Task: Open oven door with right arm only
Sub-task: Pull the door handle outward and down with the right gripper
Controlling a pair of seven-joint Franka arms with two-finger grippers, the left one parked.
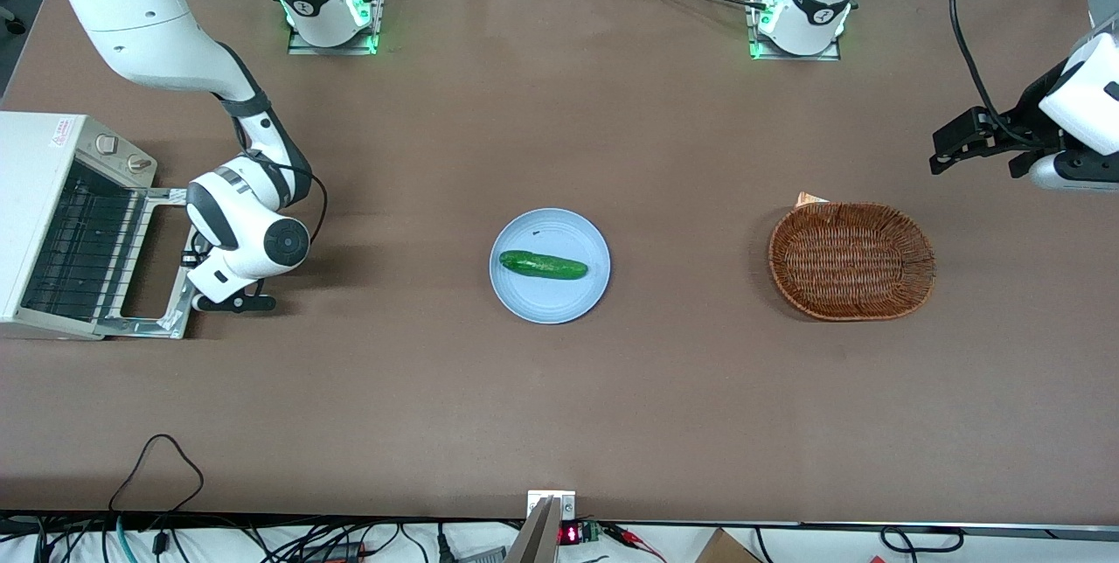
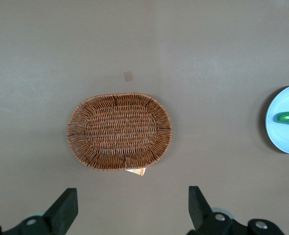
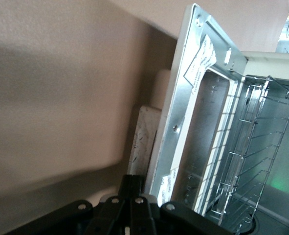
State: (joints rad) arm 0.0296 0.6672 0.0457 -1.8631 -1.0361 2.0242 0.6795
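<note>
While oven door (image 1: 149, 261) down — tool (image 1: 234, 303) beside; plate (image 1: 549, 305), basket (image 1: 851, 261) well apart.

The door (image 1: 157, 261) lies dropped open in front of the oven (image 1: 52, 222), its metal inner side up, so the mouth stands unblocked and only the rack (image 1: 83, 248) fills the cavity. The right arm (image 1: 249, 231) crowds the door's outer edge, and its gripper (image 1: 188, 270) sits low at that edge, closing off that approach. Bare table (image 1: 393, 388) runs wide from there to the plate (image 1: 524, 301) holding a cucumber (image 1: 543, 265) at mid-table. Well apart, toward the parked arm's end, a basket (image 1: 852, 261) stands.
</note>
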